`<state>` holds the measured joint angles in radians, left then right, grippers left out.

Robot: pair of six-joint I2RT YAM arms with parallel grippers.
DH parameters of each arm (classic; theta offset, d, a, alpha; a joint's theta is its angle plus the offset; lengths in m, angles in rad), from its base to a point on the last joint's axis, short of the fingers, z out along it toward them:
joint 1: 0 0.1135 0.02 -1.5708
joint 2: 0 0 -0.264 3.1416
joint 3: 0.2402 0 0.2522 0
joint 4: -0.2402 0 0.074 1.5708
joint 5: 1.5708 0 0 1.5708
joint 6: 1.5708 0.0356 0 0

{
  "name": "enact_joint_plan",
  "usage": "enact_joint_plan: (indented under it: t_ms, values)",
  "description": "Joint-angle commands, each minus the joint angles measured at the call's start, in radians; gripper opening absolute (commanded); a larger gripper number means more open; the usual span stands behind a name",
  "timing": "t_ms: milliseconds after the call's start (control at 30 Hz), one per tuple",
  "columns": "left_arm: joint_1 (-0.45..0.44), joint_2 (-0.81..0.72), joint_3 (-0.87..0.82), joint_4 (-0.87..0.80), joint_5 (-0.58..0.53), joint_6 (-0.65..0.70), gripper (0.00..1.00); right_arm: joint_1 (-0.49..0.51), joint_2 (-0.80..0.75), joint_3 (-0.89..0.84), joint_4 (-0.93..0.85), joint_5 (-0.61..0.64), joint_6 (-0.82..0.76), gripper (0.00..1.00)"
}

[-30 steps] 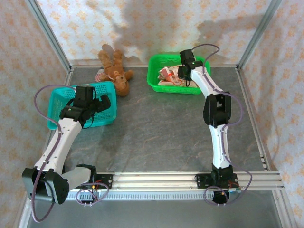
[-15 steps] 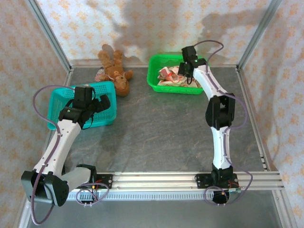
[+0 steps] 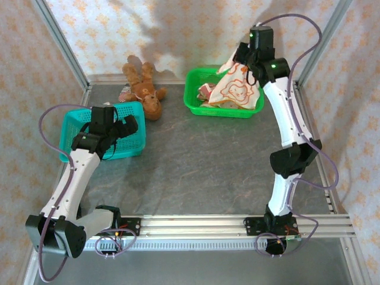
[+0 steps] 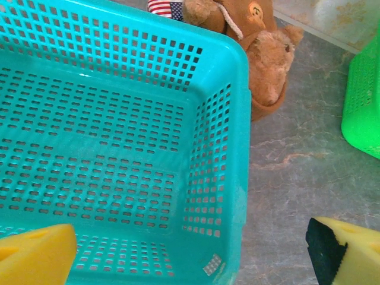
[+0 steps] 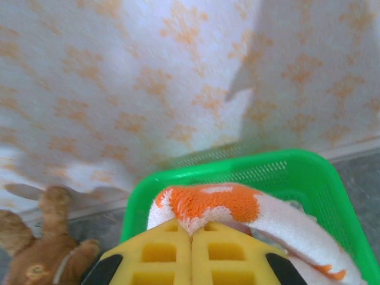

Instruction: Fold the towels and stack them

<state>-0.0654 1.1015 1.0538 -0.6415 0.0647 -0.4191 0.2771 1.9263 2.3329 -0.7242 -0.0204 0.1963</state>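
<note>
Above green basket [image 3: 191,95]: pinching cream-orange towel [image 3: 237,86] with right gripper [image 3: 240,56], cloth dangling. Over teal basket [image 3: 74,124]: hovering with left gripper [image 4: 190,255] spread wide, empty.

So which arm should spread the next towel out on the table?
Right. The right gripper is shut on an orange-and-cream towel that hangs above the green basket. The left gripper is open and holds nothing, hovering over the teal basket.

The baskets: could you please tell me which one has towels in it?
The green basket, with towels heaped inside; the teal basket has a bare floor.
</note>
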Motion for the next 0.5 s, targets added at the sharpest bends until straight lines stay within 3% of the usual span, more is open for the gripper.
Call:
enact_joint_plan:
  t_ms: [0, 467]
  values:
    - [-0.005, -0.015, 0.042, 0.005, 0.018, -0.009, 1.00, 0.030, -0.080, 0.042, 0.012, -0.015, -0.015, 0.00]
    - [-0.005, 0.015, 0.100, 0.061, 0.045, -0.038, 1.00, 0.211, -0.512, -0.266, -0.030, -0.063, -0.058, 0.00]
